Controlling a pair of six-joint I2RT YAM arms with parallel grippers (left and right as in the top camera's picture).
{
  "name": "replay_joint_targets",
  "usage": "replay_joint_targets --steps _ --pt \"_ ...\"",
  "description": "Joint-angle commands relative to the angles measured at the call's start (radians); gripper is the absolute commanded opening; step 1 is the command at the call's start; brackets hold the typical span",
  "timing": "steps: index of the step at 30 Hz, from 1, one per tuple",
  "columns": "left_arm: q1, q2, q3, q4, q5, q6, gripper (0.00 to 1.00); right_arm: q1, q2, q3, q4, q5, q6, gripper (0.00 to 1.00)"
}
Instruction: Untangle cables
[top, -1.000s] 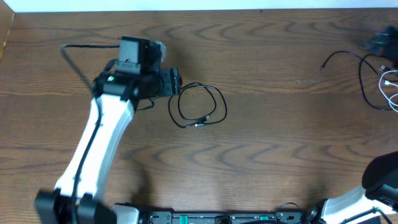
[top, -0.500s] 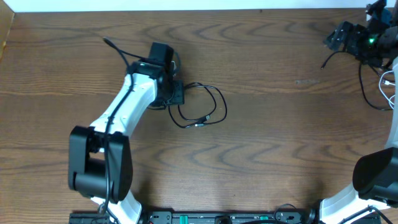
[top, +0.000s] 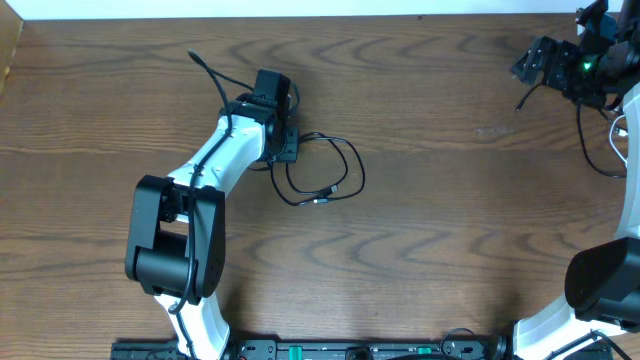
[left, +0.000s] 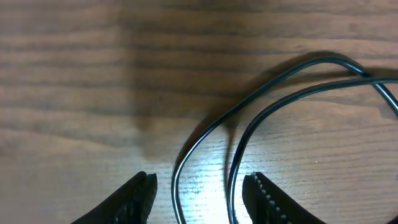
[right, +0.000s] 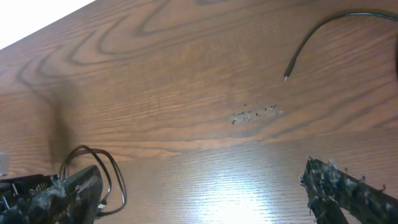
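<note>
Left gripper (top: 286, 150) (left: 202, 202) is hovering low over the wooden table (top: 450, 260) with its jaws spread, pinching nothing; two strands of the coiled black cable (top: 362, 178) (left: 311, 60) are running between its fingertips (left: 142, 194) in the left wrist view, though contact with either finger cannot be told. That cable is lying as a loose double loop left of the table's centre, just beside the gripper, its small plug ends (top: 318, 200) resting at the loop's near edge. Right gripper (top: 530, 62) (right: 205, 199) is hanging at the far right corner, its jaws gaping wide and empty. A second black cable (top: 581, 125) (right: 311, 37) is trailing near it, its free plug end (top: 520, 105) (right: 286, 77) lying bare on the wood. A white cable (top: 618, 140) is lying at the table's right edge beside that second black cord; whether the two are crossing cannot be told.
</note>
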Motion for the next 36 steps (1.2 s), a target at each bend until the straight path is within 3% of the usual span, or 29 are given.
replay_joint_targets --steps 1,13,16,20,22,25,31,36 --pt "-0.007 0.028 0.014 0.001 -0.020 0.115 0.49 0.005 -0.006 0.011 -0.008 0.008 -0.014 0.99" --pt "-0.007 0.098 0.014 0.019 -0.020 0.164 0.45 0.005 -0.006 0.011 -0.037 0.008 -0.014 0.99" --pt "-0.007 0.109 0.014 0.020 -0.020 0.164 0.38 0.006 -0.006 0.011 -0.043 0.008 -0.014 0.99" --pt "-0.007 0.148 0.014 0.019 -0.020 0.164 0.35 0.017 -0.006 0.011 -0.057 0.008 -0.014 0.99" --pt "-0.007 0.164 0.014 0.018 -0.020 0.164 0.28 0.026 -0.006 0.011 -0.064 0.008 -0.014 0.99" --pt "-0.009 0.164 0.015 0.019 -0.019 0.163 0.08 0.041 -0.006 0.011 -0.069 0.008 -0.014 0.99" --pt "-0.020 0.040 0.018 0.000 -0.011 0.147 0.07 0.083 -0.006 0.011 -0.072 0.000 -0.014 0.99" --pt "-0.020 -0.180 0.018 0.044 0.176 0.088 0.07 0.134 -0.006 0.011 -0.059 -0.094 -0.015 0.99"
